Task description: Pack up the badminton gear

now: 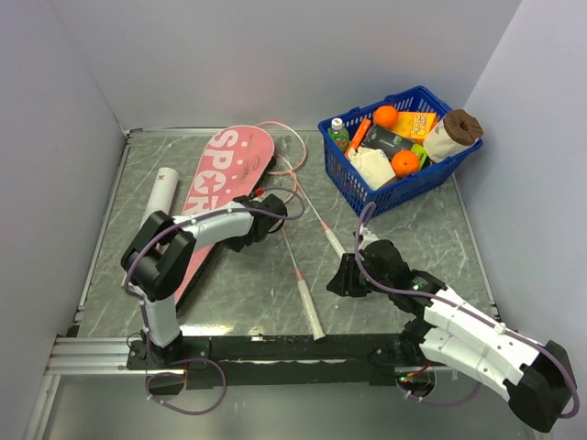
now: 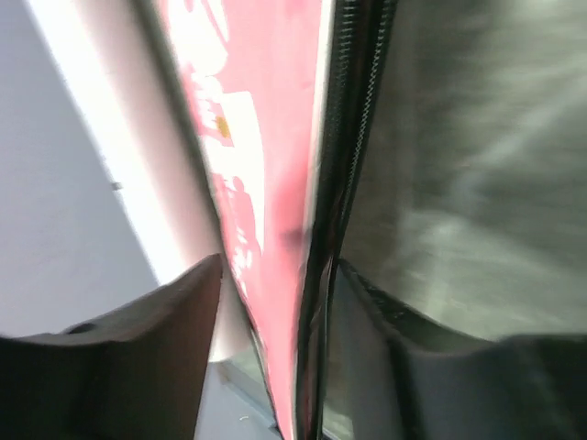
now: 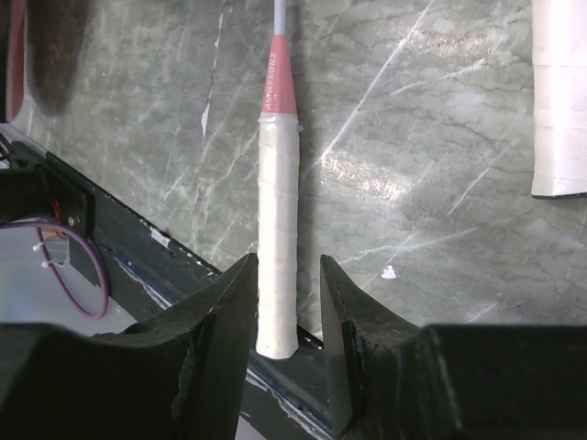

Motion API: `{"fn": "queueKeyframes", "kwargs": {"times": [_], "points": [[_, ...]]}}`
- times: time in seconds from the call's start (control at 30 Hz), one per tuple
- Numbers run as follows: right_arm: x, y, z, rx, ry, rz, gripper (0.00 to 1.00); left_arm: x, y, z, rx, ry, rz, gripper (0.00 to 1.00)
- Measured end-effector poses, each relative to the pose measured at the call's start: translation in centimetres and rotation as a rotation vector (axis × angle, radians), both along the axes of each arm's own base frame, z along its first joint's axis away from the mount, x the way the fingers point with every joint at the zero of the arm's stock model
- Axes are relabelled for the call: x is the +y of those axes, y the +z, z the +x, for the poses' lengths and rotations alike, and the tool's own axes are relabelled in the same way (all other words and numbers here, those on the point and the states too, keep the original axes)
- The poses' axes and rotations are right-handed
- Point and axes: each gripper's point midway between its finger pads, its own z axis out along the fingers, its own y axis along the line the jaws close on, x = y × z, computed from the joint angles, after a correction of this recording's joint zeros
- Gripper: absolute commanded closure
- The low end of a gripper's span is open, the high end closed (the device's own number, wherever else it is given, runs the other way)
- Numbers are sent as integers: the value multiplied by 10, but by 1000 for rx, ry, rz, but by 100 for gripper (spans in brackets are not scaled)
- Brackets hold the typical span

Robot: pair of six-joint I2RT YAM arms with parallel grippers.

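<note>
Far left, the long white tube (image 1: 163,188) lies beside the pink racket-shaped bag (image 1: 225,170). Our left gripper (image 2: 280,266) stands apart, astride the bag's black zipped edge. Mid-table, the nearer pink racket's white handle (image 3: 275,247) runs lengthwise between the parted, unclamped fingers of our right gripper (image 3: 287,266). The blue plastic basket (image 1: 431,179) sits well apart, far right.

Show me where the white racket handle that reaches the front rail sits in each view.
Top external: the handle lies low centre, butt end at the black rail.
Left wrist: not in it; the pink bag fills the middle.
Right wrist: the handle runs up the centre, between the fingers of the right pincer.
Shared landmark: the grey marbled tabletop, seen in all three.
</note>
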Motion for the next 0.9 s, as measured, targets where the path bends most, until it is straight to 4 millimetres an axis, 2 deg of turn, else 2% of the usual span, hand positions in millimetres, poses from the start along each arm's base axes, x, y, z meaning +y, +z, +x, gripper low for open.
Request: {"fn": "queueKeyframes", "kwargs": {"times": [0.07,0.23,0.3,0.4,0.5,0.6,0.67,0.8,0.9], "points": [[0,-2,0,5,0,-5,58,-12,-2,-3,9,-15,-61,35],[1,-5,2,14,0,-13,57,-49,0,-15,33,-70,-213,35],[1,-6,2,15,0,-14,57,-59,4,-18,34,-82,-257,32],[2,-7,3,17,1,-16,57,-66,12,-23,32,-76,-331,31],[4,-9,4,21,2,-18,57,-66,23,-26,29,-52,-421,33],[6,-10,5,26,6,-17,57,-56,27,-27,25,-12,-491,35],[7,-12,6,29,7,-17,57,-46,22,-30,40,18,-498,38],[9,-12,7,32,12,-14,57,-23,-1,-43,108,80,-483,39],[10,-12,7,30,15,-10,57,-15,-13,-53,152,99,-480,39]]}}
